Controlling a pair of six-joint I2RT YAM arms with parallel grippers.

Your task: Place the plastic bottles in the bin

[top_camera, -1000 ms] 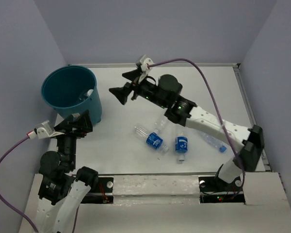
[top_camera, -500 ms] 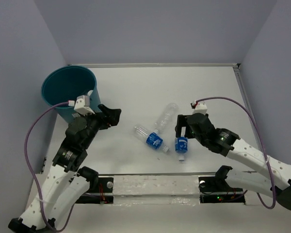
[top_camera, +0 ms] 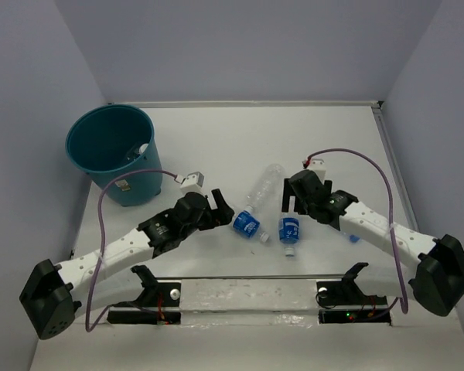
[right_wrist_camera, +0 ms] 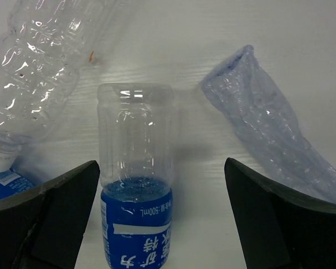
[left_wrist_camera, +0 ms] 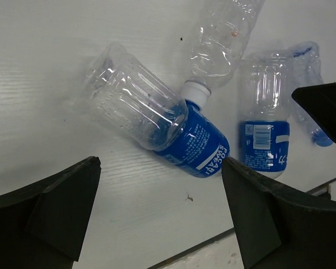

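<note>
A white bench [top_camera: 216, 139] sits between pale grey walls. The round teal plastic bin [top_camera: 143, 178], far left, holds something pale, likely bottles. Four small clear plastic bottles [top_camera: 264, 185] remain mid-bench. The left end effector [left_wrist_camera: 160, 162] and the right end effector [right_wrist_camera: 159, 163] are both spread wide, each over a blue-labelled bottle [right_wrist_camera: 135, 224], gripping nothing.

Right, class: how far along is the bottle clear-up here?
Done: at least one bottle lies in the bin. In hand: nothing gripped; the left gripper hangs open over the left blue-labelled bottle, the right gripper open over the right blue-labelled bottle. Left: those two, the clear unlabelled bottle and the crushed bottle, all on the table.
</note>
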